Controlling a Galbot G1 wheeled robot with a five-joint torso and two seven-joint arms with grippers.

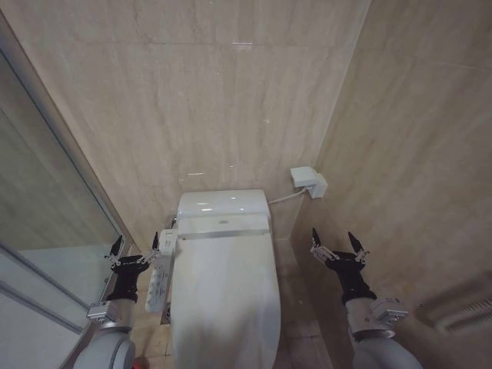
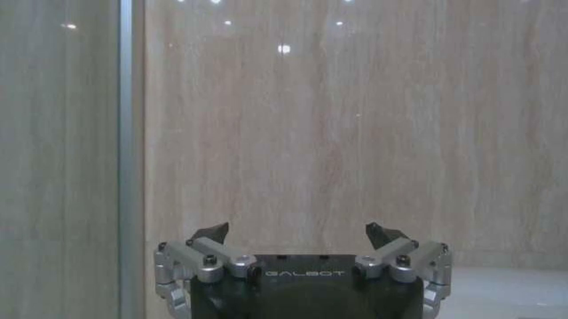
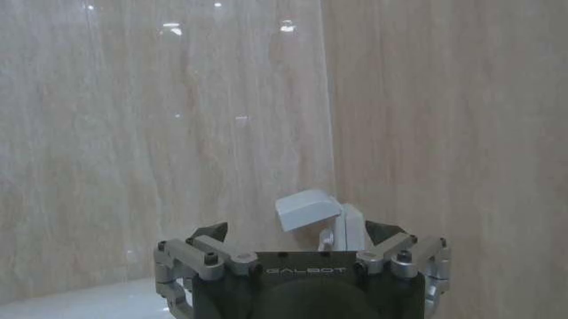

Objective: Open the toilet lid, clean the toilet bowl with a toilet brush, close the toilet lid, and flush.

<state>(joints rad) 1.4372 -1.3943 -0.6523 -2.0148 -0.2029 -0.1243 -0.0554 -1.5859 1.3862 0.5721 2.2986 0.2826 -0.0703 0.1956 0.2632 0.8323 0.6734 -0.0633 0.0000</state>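
Lid [image 1: 224, 296] down, shut over bowl, long axis running straight out from wall toward robot. Left gripper [image 1: 134, 247] and right gripper [image 1: 338, 241] flank it, jaws spread, empty; left nearer lid edge.

Left tool [image 1: 135, 246] and right tool [image 1: 338, 241] both raised, fingers spread apart, holding nothing.
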